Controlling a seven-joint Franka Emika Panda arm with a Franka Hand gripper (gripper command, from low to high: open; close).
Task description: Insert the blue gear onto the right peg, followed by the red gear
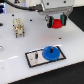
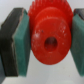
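Observation:
My gripper (image 1: 56,22) is shut on the red gear (image 1: 58,22), held up in the air above the table at the back of the exterior view. In the wrist view the red gear (image 2: 48,34) fills the middle, its raised hub and centre hole facing the camera, clamped between the two teal pads (image 2: 19,36). The blue gear (image 1: 51,53) lies flat on the right end of the grey plate with a black rim (image 1: 36,59). The right peg sticks up through it. A thin dark pin (image 1: 36,55) stands on the plate's left part.
A beige block-like fixture (image 1: 18,27) stands on the white table at the exterior view's left. A small dark-blue piece (image 1: 2,24) sits at the far left edge.

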